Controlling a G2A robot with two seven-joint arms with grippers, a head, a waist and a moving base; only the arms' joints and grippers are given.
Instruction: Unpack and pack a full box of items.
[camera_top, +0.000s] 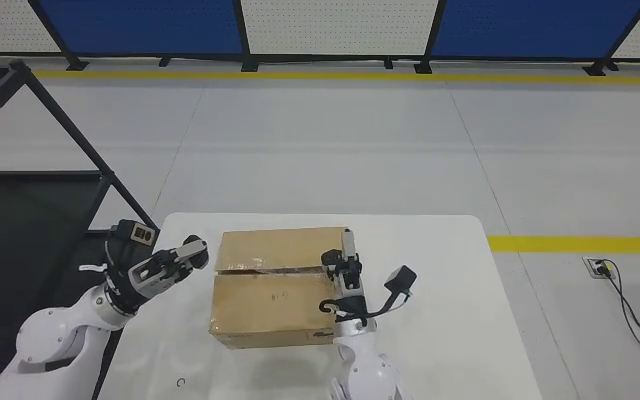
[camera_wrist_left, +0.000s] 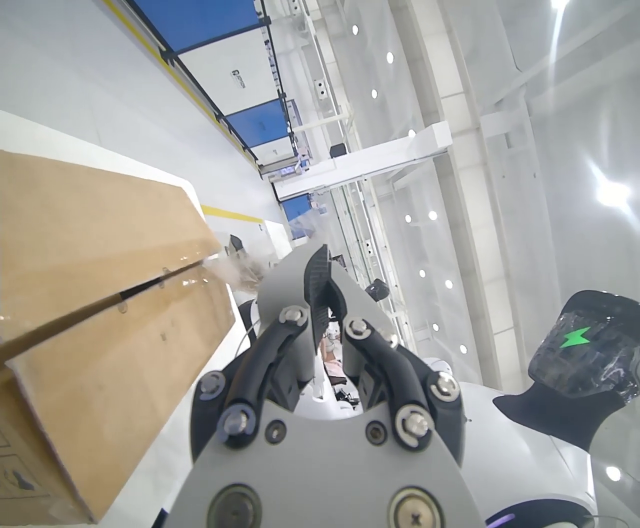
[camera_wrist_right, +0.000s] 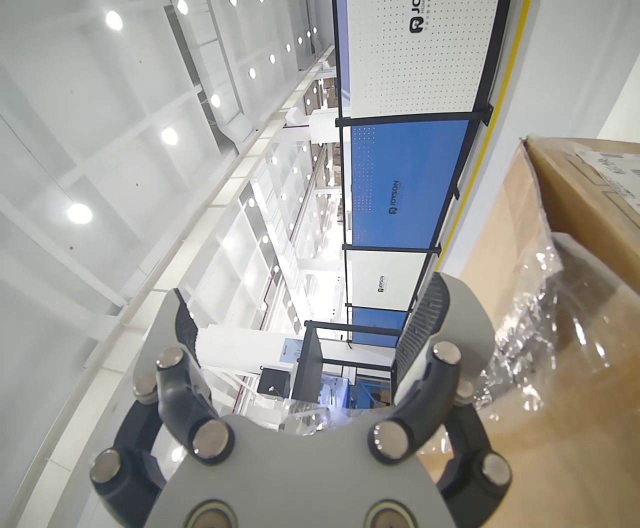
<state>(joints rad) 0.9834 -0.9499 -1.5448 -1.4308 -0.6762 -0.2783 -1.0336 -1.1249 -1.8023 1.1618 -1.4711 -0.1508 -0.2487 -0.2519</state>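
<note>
A brown cardboard box (camera_top: 270, 290) lies in the middle of the white table (camera_top: 450, 300), its two top flaps down with a thin seam between them. My left gripper (camera_top: 193, 247) hangs just off the box's left end, fingers shut on a piece of clear tape. In the left wrist view the left gripper (camera_wrist_left: 322, 265) points past the box (camera_wrist_left: 90, 240), whose seam gapes slightly. My right gripper (camera_top: 347, 240) stands at the box's right end, open. In the right wrist view the right gripper (camera_wrist_right: 305, 315) is next to the box (camera_wrist_right: 565, 350), where crumpled clear tape (camera_wrist_right: 540, 310) sticks out.
A black metal frame (camera_top: 60, 130) stands off the table's left side. Blue and white partition panels (camera_top: 330, 25) line the far floor. Bare tabletop stretches right of the box and along the front left.
</note>
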